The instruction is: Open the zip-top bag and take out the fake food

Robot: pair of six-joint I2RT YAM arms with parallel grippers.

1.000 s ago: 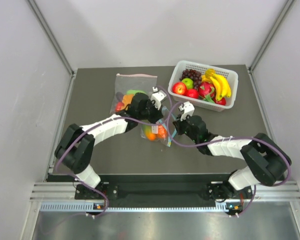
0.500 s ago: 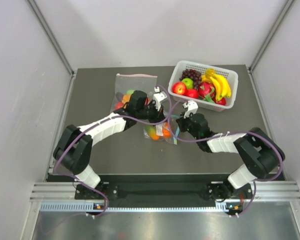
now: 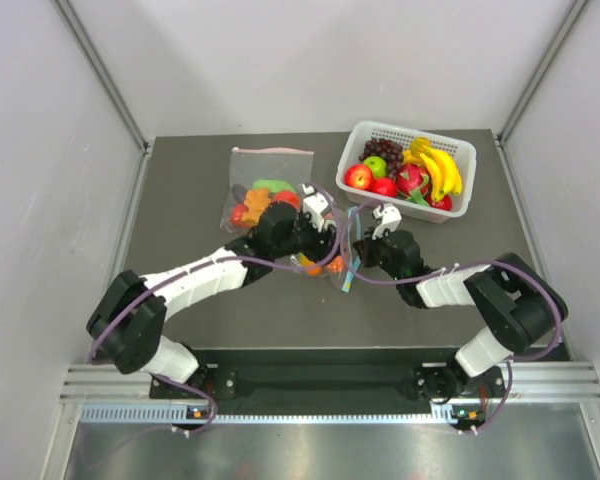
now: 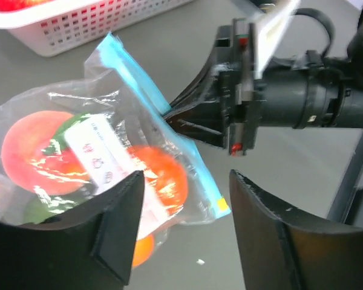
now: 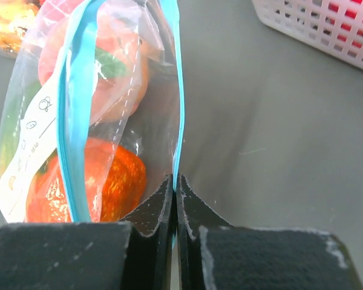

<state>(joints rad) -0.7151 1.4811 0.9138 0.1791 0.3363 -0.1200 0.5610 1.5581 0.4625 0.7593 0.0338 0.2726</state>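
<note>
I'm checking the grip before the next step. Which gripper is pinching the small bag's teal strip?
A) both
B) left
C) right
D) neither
C: the right gripper is shut on the teal strip of the bag, while the left gripper has its jaws apart, clamping nothing.

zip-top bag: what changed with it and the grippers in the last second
The left gripper let go of the zip-top bag and now stands open by it. The right gripper stays shut on its blue zip strip. The basket and the larger bag have not moved.
</note>
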